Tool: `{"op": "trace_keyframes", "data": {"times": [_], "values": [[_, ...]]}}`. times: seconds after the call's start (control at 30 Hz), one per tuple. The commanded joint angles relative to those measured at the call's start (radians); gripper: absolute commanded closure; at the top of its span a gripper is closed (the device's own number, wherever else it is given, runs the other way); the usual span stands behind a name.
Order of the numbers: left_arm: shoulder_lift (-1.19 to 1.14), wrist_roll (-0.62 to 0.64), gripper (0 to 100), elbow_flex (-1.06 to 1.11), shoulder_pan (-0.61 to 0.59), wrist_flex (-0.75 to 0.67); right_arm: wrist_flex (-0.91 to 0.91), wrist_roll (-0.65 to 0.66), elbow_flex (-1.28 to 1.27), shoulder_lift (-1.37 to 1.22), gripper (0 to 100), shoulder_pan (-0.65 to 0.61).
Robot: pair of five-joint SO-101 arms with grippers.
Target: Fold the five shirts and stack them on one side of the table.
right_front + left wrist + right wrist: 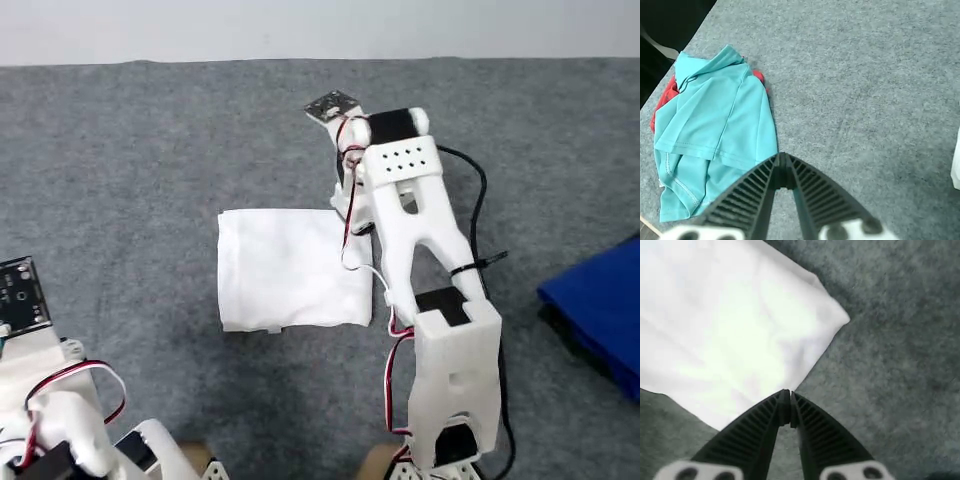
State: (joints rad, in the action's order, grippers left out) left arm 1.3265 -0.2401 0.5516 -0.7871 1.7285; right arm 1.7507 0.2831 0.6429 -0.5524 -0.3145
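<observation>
A folded white shirt [290, 268] lies flat in the middle of the grey mat. My right arm stretches over its right edge, and my right gripper [786, 396] is shut with its tips low at the border of the white shirt [735, 325]; I see no cloth pinched between them. My left gripper [784, 159] is shut and hangs over bare mat. Beside it lies a crumpled teal shirt [710, 130] on top of a red shirt [665, 100]. A blue shirt [600, 300] lies at the right edge of the table.
The grey mat [150, 150] covers the table, and its far edge meets a pale wall. The left arm's base [60, 420] sits at the near left corner. An edge of the white shirt [956, 170] shows in the left wrist view.
</observation>
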Motion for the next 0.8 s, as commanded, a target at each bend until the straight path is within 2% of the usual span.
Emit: {"op": "trace_keyframes", "data": {"times": [0.0,0.27,0.47,0.77], "values": [[0.002,-0.002,100,0.002,0.005,-0.012,0.042,-0.106,-0.051,0.102,98.9,-0.007],[0.002,-0.002,100,0.004,0.005,-0.012,0.007,-0.242,-0.292,0.252,98.5,-0.013],[0.003,-0.008,100,0.067,0.005,-0.012,-0.124,-0.250,-0.405,0.259,82.2,-0.021],[0.003,-0.008,100,0.101,0.005,-0.014,-0.312,-0.245,-0.450,0.236,79.3,-0.140]]}}
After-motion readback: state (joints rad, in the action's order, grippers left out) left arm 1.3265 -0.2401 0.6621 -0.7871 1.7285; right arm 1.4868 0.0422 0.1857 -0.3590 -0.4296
